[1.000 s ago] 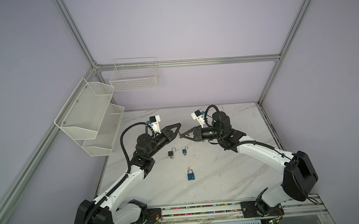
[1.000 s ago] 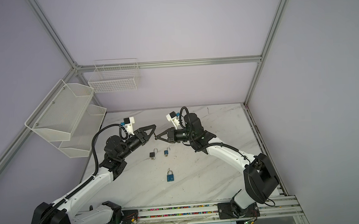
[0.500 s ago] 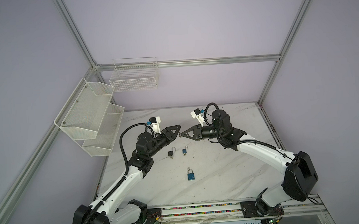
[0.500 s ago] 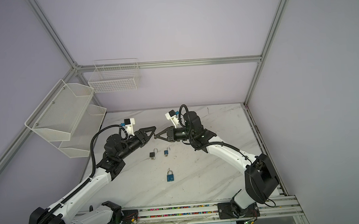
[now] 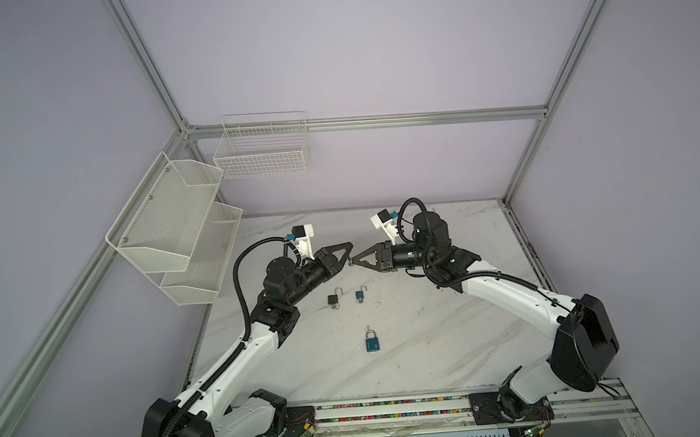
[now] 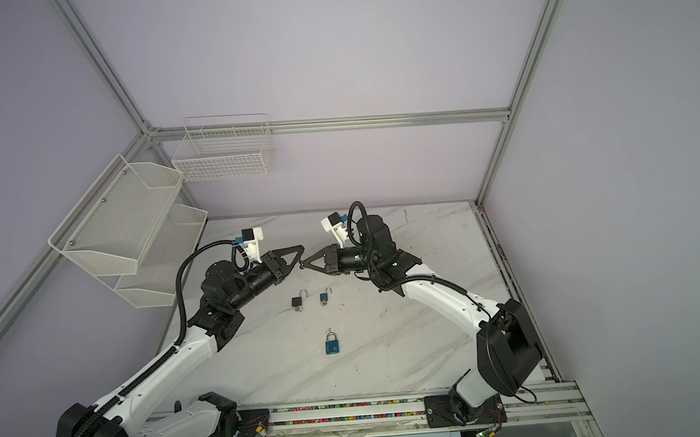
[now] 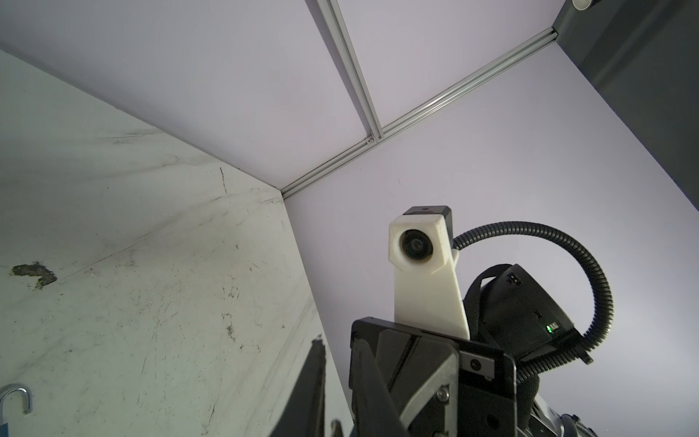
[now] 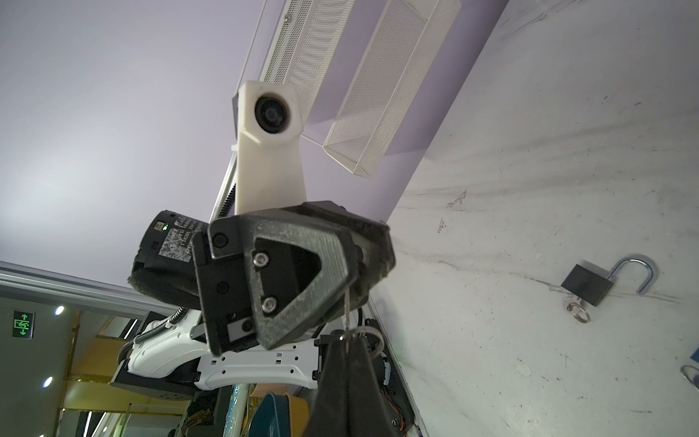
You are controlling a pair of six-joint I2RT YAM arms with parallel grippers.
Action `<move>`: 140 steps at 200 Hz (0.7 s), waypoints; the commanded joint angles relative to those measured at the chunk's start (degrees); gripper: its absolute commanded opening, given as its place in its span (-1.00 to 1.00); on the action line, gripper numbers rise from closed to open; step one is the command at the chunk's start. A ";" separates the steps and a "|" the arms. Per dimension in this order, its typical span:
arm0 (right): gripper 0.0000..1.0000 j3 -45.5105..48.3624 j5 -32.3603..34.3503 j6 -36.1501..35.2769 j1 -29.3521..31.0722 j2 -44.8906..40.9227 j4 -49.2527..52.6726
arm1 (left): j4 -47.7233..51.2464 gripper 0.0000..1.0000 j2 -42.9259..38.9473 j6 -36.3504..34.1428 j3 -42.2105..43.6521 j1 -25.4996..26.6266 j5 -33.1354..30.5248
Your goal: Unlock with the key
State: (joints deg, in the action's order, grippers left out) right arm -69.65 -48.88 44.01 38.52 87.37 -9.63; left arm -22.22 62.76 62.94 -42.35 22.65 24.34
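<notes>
Closest to me, the large blue padlock (image 5: 371, 343) lies flat on the marble surface (image 5: 431, 347) with its shackle closed, well apart from both arms. Beyond it I see two smaller locks side by side: a black padlock (image 5: 333, 299) with its shackle swung open and a key ring at its base, and a small blue padlock (image 5: 359, 295), also with its shackle open. Behind and above those, the two arms meet tip to tip in the air. My right gripper (image 5: 353, 262) is closed on the key (image 8: 346, 308). The key's ring sits at the gripper's tips and its blade reaches behind a finger of the left gripper (image 5: 347, 255). I cannot tell whether that one is clamped on the blade or merely alongside it. Farthest off, a two-tier mesh shelf (image 5: 165, 222) hangs on the left wall and a wire basket (image 5: 261, 150) on the back wall.
</notes>
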 commanded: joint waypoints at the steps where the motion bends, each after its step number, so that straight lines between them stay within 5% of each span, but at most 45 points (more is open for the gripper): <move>1: -1.00 -1.79 -0.28 -0.84 -0.12 0.51 -1.02 | -2.03 -0.80 0.50 -0.28 -5.49 0.11 1.85; 58: -1.00 -1.33 1.33 -0.74 -0.22 -0.01 -0.47 | -0.81 -1.00 -1.12 -2.28 -5.21 0.11 -0.87; 89: -0.38 1.03 3.42 -1.35 -0.37 -1.78 -1.39 | -4.28 -1.00 -1.59 -3.00 -4.99 0.15 -2.95; 140: -0.09 7.66 2.25 5.95 -0.29 -2.11 -17.86 | -7.37 -1.00 -0.58 -5.66 -5.91 1.63 -4.38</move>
State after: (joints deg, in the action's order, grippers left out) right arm -64.51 -45.91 45.39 38.50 86.37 -16.01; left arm -25.08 62.52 60.36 -42.35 23.24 21.28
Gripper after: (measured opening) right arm 0.437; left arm 0.047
